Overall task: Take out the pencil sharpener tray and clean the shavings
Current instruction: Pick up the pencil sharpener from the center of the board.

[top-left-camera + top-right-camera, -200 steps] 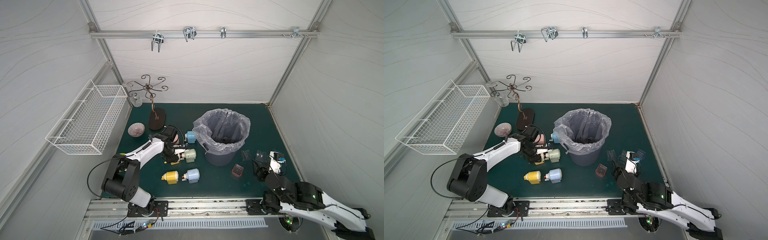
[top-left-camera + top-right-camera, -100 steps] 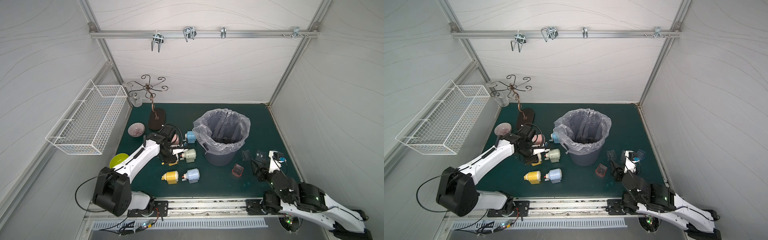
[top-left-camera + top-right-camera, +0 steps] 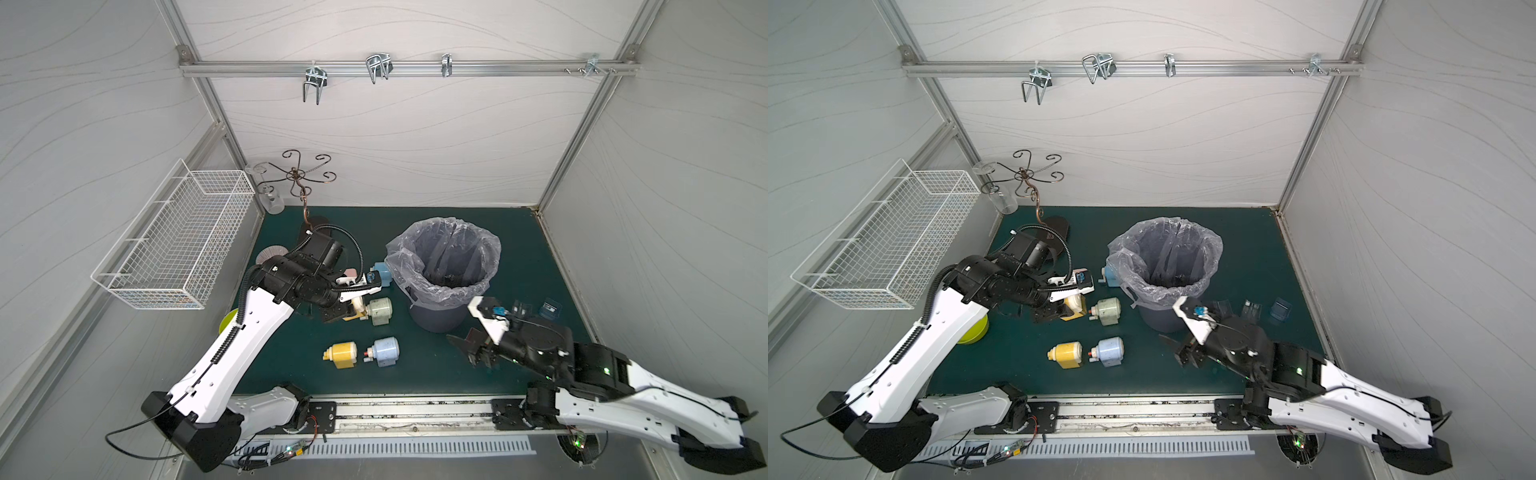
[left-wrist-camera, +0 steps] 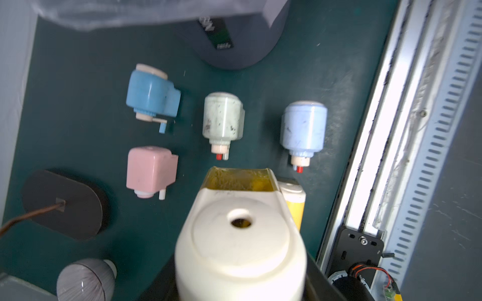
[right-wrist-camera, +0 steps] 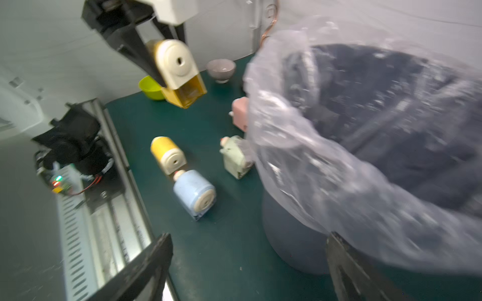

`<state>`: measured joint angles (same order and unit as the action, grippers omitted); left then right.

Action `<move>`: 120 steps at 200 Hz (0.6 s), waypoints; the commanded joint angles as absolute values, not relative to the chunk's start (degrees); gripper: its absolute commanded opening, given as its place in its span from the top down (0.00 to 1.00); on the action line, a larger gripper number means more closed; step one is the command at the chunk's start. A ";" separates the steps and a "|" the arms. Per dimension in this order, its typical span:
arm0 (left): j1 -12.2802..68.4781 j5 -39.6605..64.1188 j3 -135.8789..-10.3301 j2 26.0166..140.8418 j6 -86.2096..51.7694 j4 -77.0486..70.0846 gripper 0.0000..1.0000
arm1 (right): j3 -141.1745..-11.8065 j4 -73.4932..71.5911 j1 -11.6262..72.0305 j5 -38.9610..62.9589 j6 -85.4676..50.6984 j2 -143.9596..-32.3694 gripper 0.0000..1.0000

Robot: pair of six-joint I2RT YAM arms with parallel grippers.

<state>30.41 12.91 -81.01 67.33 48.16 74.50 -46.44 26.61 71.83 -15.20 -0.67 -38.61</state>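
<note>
OK, L gripper (image 5: 163,58) clamped on sharpener (image 5: 180,62) above mat (image 5: 203,234), tray (image 5: 189,93) in its base. R gripper (image 5: 247,265) fingers (image 5: 146,260) apart, empty, by bin (image 5: 287,234). Tray looks light, slick, thin: you pinch its sides, pull straight.

Dark green bench (image 3: 519,249); grey bin (image 3: 432,322). A yellow sharpener (image 3: 344,353), a pale blue sharpener (image 3: 385,351), a smudged mint sharpener (image 3: 380,311), a pink sharpener (image 4: 151,168), a sky-blue sharpener (image 4: 151,92). The cream sharpener (image 5: 177,63) has an amber tray (image 5: 189,93). Lime bowl (image 5: 150,88), grey striped bowl (image 4: 83,281).
</note>
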 commanded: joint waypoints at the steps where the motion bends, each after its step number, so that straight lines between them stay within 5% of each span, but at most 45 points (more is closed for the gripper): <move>1: 34.19 17.24 -84.36 66.87 46.74 79.97 1.00 | -47.77 17.59 70.09 0.68 6.00 -43.10 0.06; 60: 41.18 23.27 -86.38 63.88 44.06 82.07 1.00 | -46.55 2.49 66.26 18.11 4.61 -51.52 0.08; 120: 44.43 25.23 -86.75 63.75 40.72 81.68 1.00 | -44.25 -9.62 73.03 16.29 7.43 -57.44 0.08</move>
